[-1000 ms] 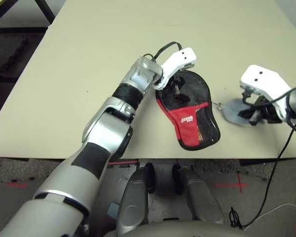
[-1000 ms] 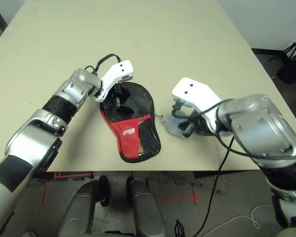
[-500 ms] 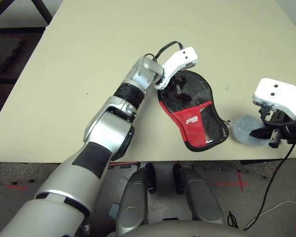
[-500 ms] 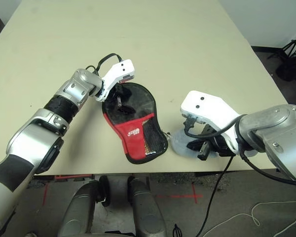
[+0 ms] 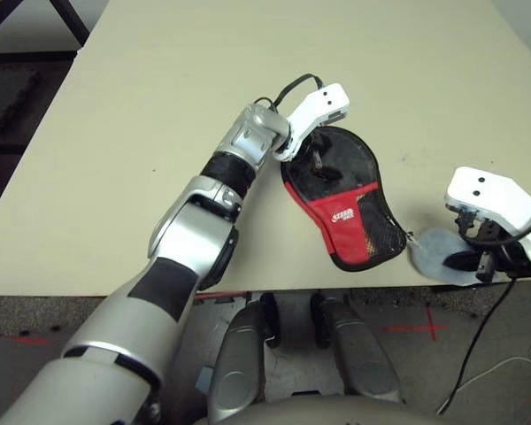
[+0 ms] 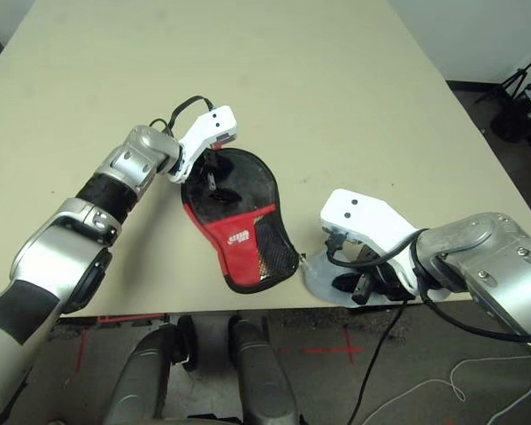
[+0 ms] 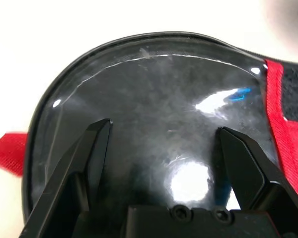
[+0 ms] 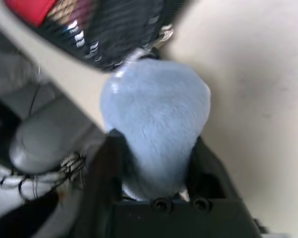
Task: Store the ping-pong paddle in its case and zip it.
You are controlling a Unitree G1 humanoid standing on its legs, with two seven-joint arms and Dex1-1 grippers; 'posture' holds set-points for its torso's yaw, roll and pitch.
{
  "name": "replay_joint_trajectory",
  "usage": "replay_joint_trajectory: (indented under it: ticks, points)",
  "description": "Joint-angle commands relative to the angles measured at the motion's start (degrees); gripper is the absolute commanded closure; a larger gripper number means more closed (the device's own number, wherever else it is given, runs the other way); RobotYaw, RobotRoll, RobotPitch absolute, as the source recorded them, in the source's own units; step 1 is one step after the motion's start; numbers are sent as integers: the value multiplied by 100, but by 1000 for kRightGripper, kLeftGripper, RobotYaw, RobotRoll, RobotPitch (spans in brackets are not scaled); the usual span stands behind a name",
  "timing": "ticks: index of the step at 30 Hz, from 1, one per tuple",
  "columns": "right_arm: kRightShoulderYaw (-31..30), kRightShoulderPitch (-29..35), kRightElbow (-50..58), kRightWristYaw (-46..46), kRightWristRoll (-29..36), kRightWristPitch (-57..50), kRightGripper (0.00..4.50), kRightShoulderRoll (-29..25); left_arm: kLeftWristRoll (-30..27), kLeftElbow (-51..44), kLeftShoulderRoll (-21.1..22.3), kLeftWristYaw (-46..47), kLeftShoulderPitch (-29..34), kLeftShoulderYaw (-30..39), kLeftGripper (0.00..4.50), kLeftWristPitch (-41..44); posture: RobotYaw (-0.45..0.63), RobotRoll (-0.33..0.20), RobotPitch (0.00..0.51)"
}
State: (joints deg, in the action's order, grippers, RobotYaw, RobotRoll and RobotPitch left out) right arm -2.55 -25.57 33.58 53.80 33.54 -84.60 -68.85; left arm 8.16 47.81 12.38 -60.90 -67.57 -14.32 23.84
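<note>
A: Starting on the left, what is the left gripper [image 7: 159, 148] doing?

B: Its jaws stand wide apart, holding nothing, poised over the round end of the case [image 5: 343, 199], whose glossy black surface lies between the two fingers [image 7: 92, 148].

A: And the case itself?

B: It lies flat on the table [image 5: 186, 80] near the front edge, with its red logo panel and mesh pocket on the narrower end towards the robot.

A: What sits right of the case?

B: A pale grey floppy round piece [image 6: 323, 276], just beside the case's narrow end, overhanging the table's edge.

A: And the right gripper [image 8: 156, 163]?

B: Its fingers flank that grey piece on both sides, partly parted; I cannot tell whether they pinch it.
</note>
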Motion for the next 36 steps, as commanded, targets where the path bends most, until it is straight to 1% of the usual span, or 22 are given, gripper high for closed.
replay_joint_trajectory:
  ticks: [1, 4, 5, 6, 8, 10, 11, 14, 16, 17, 20, 23, 26, 28, 31, 36]
  points:
    - [383, -228, -430, -131, 165, -44, 1413, 258, -361, -943, 297, 222, 428, 424, 0, 920, -231, 0, 265]
    - [745, -714, -1078, -277, 239, -228, 572, 627, -764, -2009, 551, 624, 728, 1010, 0, 1640, -193, 0, 260]
    - [901, -937, -1381, -398, 217, -279, 251, 831, -865, -2304, 631, 783, 827, 1190, 0, 1745, -179, 0, 257]
    - [1015, -1103, -1627, -515, 180, -285, 34, 988, -942, -2515, 677, 956, 906, 1342, 0, 1834, -174, 0, 257]
    - [1151, -1327, -2052, -753, 49, -115, 34, 1210, -1083, -2787, 739, 1366, 1040, 1663, 0, 1842, -157, 0, 256]
    - [1291, -1468, -2499, -1087, -167, 236, 34, 1464, -1243, -2867, 749, 1861, 1117, 2104, 0, 1771, -141, 0, 257]
    - [1400, -1534, -2795, -1369, -352, 552, 34, 1670, -1282, -2836, 754, 2174, 1165, 2335, 0, 1561, -131, 0, 258]
    - [1645, -1566, -3584, -2166, -928, 1929, 34, 2251, -1365, -2729, 782, 2905, 1408, 2824, 0, 925, -115, 0, 261]
    - [1834, -1544, -4063, -2752, -1328, 3201, 34, 2679, -1343, -2715, 849, 3228, 1710, 2957, 0, 500, -113, 0, 265]
    - [1865, -1530, -4259, -2901, -1487, 3747, 34, 2800, -1353, -2708, 841, 3370, 1821, 3000, 0, 300, -108, 0, 272]
    - [2189, -1524, -4745, -3444, -1617, 4919, 34, 3332, -1360, -2664, 850, 3731, 2216, 3109, 0, -187, -104, 0, 281]
    - [2272, -1345, -5236, -3938, -1904, 6062, 34, 3690, -1328, -2565, 861, 4099, 2665, 3199, 0, -749, -94, 0, 294]
    - [2118, -1242, -5598, -4068, -2239, 6913, 34, 3710, -1298, -2431, 884, 4423, 2959, 3225, 0, -1205, -81, 0, 303]
    - [2152, -1203, -5734, -4291, -2386, 7154, 34, 3695, -1280, -2338, 938, 4601, 3108, 3250, 0, -1446, -75, 0, 303]
    - [2275, -1052, -5806, -4654, -2504, 7218, 34, 3696, -1316, -2142, 1033, 4756, 3316, 3306, 0, -1662, -75, 0, 303]
    - [2518, -780, -5755, -5081, -2498, 7320, 34, 3693, -1391, -1821, 1059, 4778, 3346, 3213, 0, -1841, -93, 0, 292]
